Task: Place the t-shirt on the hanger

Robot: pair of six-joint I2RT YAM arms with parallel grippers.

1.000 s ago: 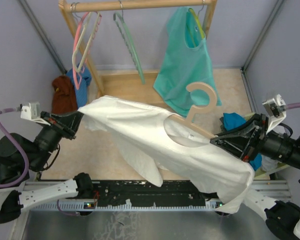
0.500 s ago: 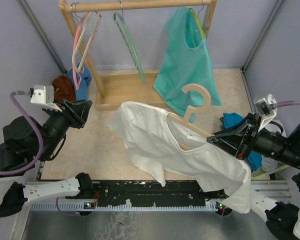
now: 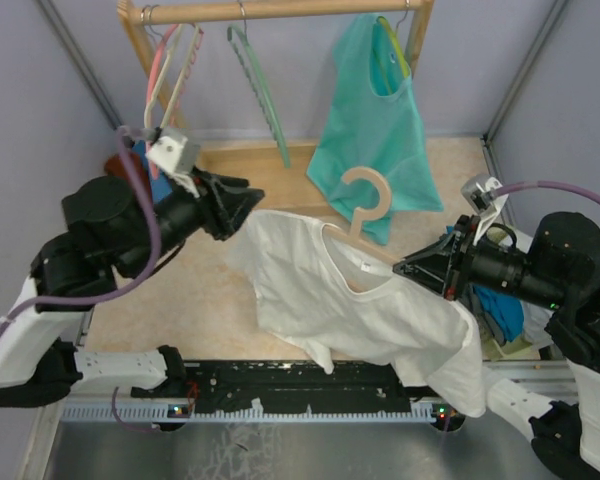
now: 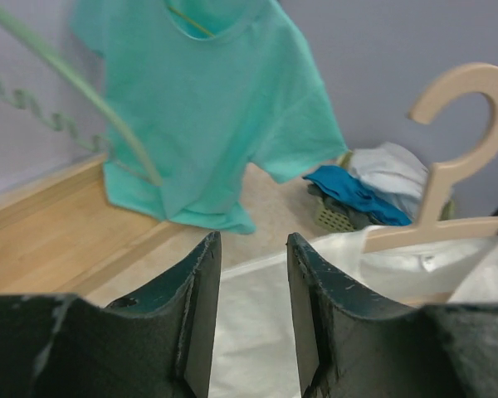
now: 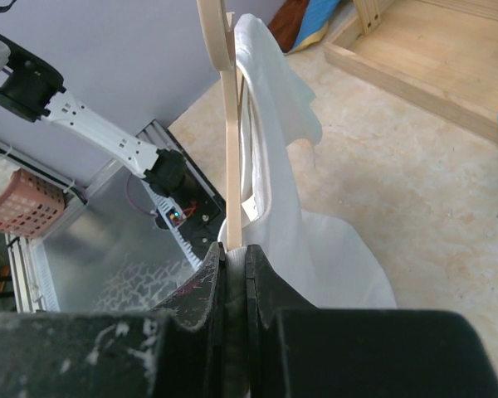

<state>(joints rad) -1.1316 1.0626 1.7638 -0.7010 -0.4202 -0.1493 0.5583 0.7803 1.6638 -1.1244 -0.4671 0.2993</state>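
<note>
The hanger, its bar pointed toward the spread, empty left gripper, was pinched at the far end by the right gripper, with the t-shirt draped just beside the left one.

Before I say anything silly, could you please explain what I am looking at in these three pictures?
These are two robot arms with two-finger grippers. The wide picture looks down from above and behind them; the other two come from a camera on each wrist, fingers in view. The right gripper is shut on one end of the tan hanger, whose hook pokes out of the neck of the white t-shirt; the shirt droops from it. The left gripper is open and empty, near the shirt's other shoulder. Behind stands a wooden rail with a teal top hung on it.
</note>
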